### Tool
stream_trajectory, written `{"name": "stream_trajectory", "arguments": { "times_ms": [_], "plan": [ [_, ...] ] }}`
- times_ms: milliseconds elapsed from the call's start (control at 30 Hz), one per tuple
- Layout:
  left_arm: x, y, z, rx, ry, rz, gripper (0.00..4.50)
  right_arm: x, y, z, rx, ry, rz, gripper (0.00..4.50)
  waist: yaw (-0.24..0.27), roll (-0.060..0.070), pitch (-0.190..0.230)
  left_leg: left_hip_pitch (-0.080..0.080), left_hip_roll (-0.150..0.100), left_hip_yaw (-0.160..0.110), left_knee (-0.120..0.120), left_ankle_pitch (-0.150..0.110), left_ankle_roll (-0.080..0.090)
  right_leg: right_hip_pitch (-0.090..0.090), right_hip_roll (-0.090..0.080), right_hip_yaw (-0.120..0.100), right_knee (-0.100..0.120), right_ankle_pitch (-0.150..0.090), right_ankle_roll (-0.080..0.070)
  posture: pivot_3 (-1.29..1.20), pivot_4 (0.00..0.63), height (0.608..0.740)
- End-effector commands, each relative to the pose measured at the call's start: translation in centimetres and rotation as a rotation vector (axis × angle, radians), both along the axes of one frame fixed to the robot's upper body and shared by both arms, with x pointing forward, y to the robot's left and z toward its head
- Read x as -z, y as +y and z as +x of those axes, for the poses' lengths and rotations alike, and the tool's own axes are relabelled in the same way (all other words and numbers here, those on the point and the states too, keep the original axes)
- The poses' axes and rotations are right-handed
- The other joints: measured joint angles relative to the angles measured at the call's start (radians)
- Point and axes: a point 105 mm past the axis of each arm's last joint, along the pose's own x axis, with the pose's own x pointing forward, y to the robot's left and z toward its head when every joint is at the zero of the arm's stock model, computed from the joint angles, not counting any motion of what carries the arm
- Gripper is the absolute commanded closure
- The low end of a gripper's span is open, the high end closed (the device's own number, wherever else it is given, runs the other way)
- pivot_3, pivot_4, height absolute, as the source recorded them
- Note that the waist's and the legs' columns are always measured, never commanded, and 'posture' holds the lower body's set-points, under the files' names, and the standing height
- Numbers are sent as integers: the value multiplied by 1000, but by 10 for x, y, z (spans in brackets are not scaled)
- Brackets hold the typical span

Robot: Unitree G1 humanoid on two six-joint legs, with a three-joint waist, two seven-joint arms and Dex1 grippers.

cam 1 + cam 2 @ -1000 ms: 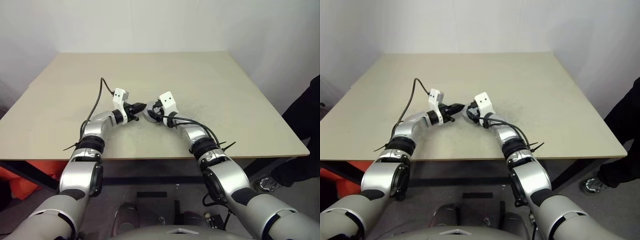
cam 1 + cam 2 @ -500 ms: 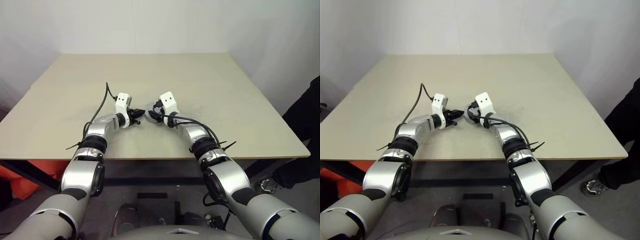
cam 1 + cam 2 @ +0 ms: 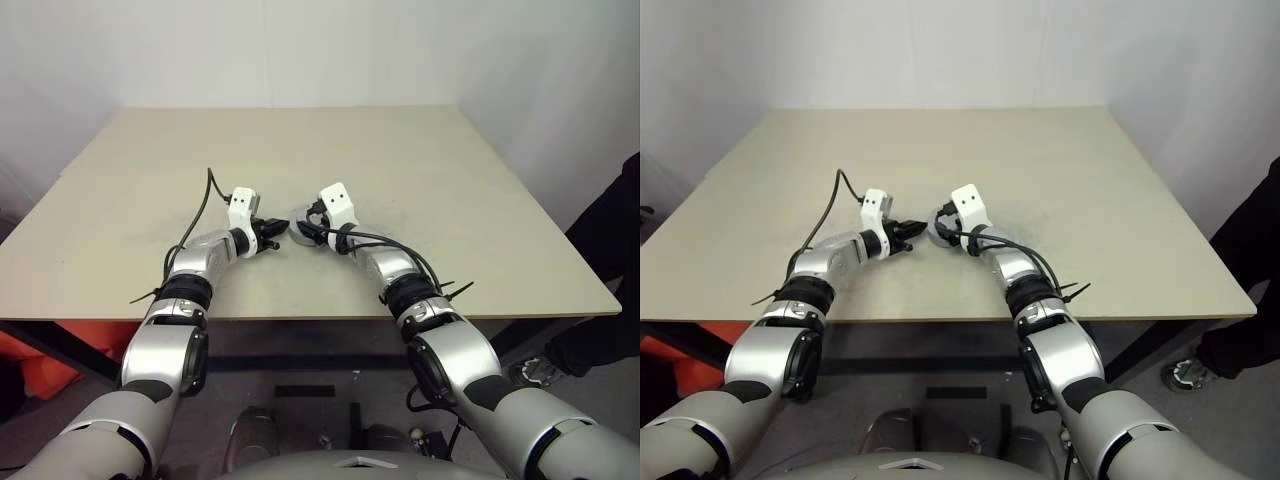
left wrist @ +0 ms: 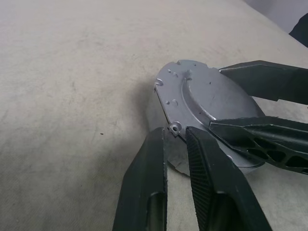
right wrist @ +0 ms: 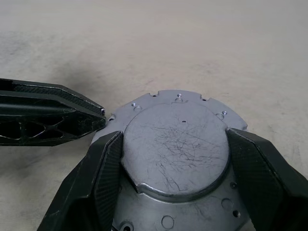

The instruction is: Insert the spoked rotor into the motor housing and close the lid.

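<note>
At the near middle of the table (image 3: 480,180) the two grippers meet tip to tip over the thick round grey motor housing, which sits on the tabletop with the lid on top, its notched edge and scratched, raised centre facing up. The right gripper (image 5: 175,166) reaches in from about five o'clock and straddles the lid, one black finger (image 5: 103,175) on each side of the raised centre; its jaws stand wide, pressed against or just beside that raised part, though whether they truly clamp it cannot be told from here. The left gripper (image 4: 175,139) comes in from about eight o'clock with its two fingers drawn nearly together, leaving only a thin slit, and it holds nothing; its tips lie at the lid's rim, touching it or just short of it. In the left wrist view the housing looks tipped, its near edge lifted a little off the table, but the angle is poor and this is uncertain. Farther out, toward twelve o'clock, the tabletop runs on to a pale wall (image 3: 300,50).
</note>
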Motion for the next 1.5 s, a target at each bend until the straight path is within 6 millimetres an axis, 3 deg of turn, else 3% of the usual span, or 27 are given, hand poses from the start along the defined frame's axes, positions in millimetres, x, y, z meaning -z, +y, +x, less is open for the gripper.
{"name": "stream_trajectory", "arguments": {
  "times_ms": [33,300,467,500,600,667,767,900,1000,1133,1300,1500],
  "plan": [
    [-13,-5,2,14,-28,-51,3777,21,-19,-2,52,72,-39,1551,0,0,0,0,0,0,0,0,0,0,0,0,0,0,0,0,0,740],
    [9,-13,0,11,53,41,3777,17,-16,-2,45,64,-36,1551,3,1,0,0,0,0,-1,0,0,1,0,0,-2,0,0,0,0,740],
    [11,-13,-1,15,58,49,3777,12,-14,-3,18,75,15,1551,5,1,0,1,-2,0,-2,0,0,2,-2,0,-3,-1,2,0,0,740],
    [11,-13,-1,17,58,50,3800,9,-13,-4,8,66,16,1201,6,1,0,1,-2,0,-2,0,0,2,-2,0,-3,-1,2,0,0,740],
    [12,-13,-2,21,60,50,3806,-9,-9,-6,-26,-2,37,239,6,0,0,0,-3,0,-5,0,1,2,-2,0,-7,0,1,0,0,740],
    [12,-13,-2,25,60,46,3806,-23,-7,-9,-49,-31,71,239,6,0,0,0,-5,0,-7,0,1,2,-3,0,-8,0,2,0,0,740],
    [12,-15,-4,34,61,38,3806,-60,-10,-15,-77,-83,179,239,7,0,1,-2,-5,0,-8,-1,2,1,-3,0,-9,-1,4,0,0,740],
    [14,-16,-6,42,62,34,3806,-91,-32,-11,11,-43,340,239,9,1,2,-1,-6,0,-10,-1,2,0,-3,0,-9,-2,6,0,0,740],
    [13,-18,-6,47,60,30,3806,-79,-62,-2,163,105,410,239,10,0,1,-1,-6,0,-10,0,1,1,-3,0,-10,-2,7,0,0,740],
    [13,-19,-5,49,56,29,3806,-34,-93,-6,316,358,442,239,13,0,1,0,-8,0,-11,0,0,2,-5,0,-11,-3,8,0,0,740],
    [13,-18,-5,48,51,33,3806,1,-85,-27,304,562,493,239,15,2,1,0,-7,1,-15,1,-1,0,-4,0,-10,-1,11,0,0,740],
    [13,-15,-5,42,45,45,3806,-1,-60,-32,241,635,585,239,17,2,0,2,-7,1,-15,1,-1,1,-4,0,-10,-2,11,0,0,740]
  ]
}}
